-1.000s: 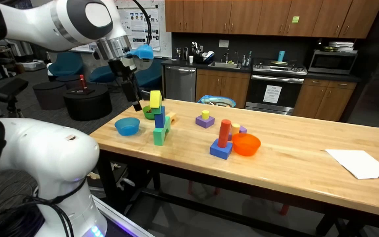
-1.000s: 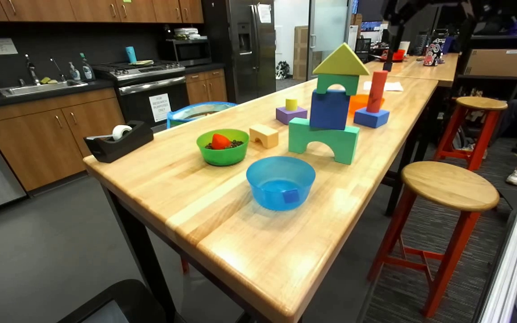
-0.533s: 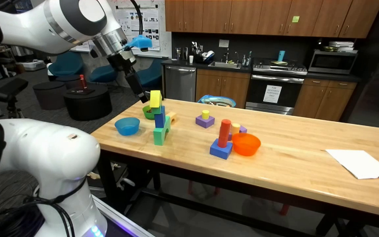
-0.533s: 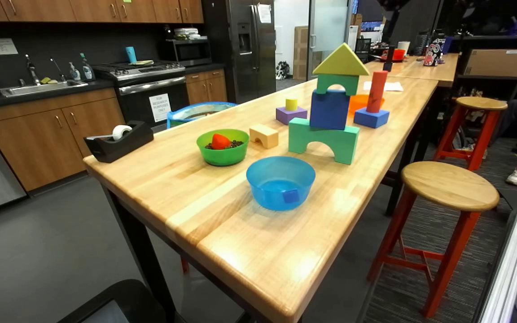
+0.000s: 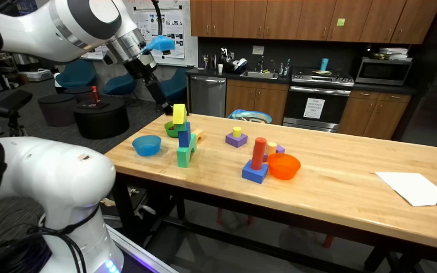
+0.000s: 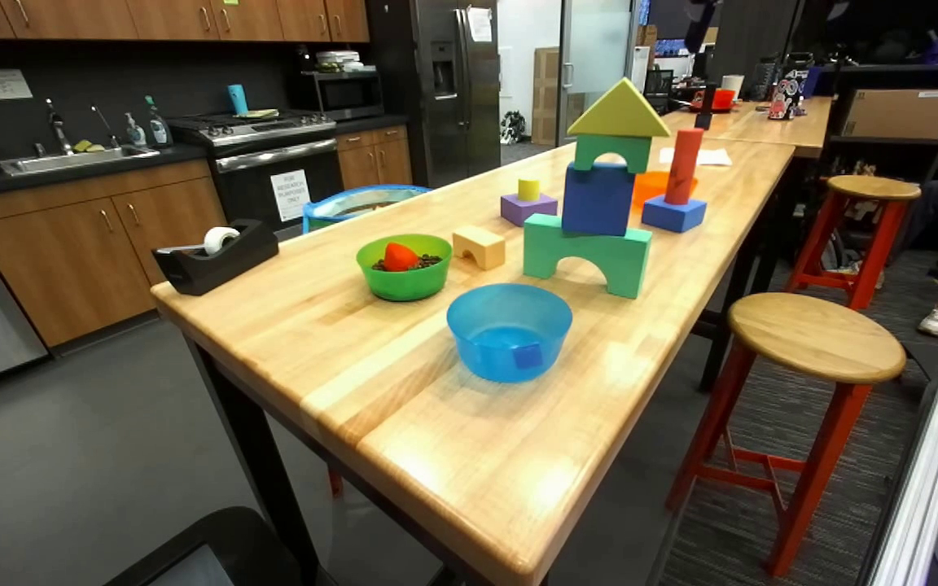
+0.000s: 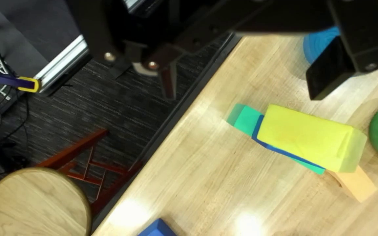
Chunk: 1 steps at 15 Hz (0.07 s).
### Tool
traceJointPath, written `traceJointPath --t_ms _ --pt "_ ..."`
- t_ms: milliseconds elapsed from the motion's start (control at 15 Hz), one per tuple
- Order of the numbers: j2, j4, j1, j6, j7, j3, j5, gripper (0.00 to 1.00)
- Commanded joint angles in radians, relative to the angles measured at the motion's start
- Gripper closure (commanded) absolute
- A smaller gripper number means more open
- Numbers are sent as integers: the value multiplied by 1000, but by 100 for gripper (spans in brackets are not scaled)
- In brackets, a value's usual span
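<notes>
Glossy wooden tabletop (image 6: 298, 350), smooth matt triangular block (image 6: 620, 115), translucent plastic blue bowl (image 6: 510, 335), metal dishwasher (image 5: 208, 98), matt paper sheet (image 5: 415, 189)

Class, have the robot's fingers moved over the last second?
Yes: in an exterior view, the fingers have shifted up and right in the picture, from left of the green bowl to above it.

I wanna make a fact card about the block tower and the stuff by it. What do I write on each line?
Tower: four blocks, standing on a light wooden table
Top: yellow triangular block
Second: small green arch block
Third: blue rectangular block
Bottom: larger green arch block
Robot fingers: black, spread apart, holding nothing
Near tower: tan arch block, see-through blue plastic bowl, green plastic bowl
Inside green bowl: small brownish pieces, one red piece
Blocks' material: can't tell
</notes>
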Motion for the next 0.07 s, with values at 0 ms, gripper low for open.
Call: traceJointPath --t_ms 0 --pt "1 3 4 -4 2 -2 -2 0"
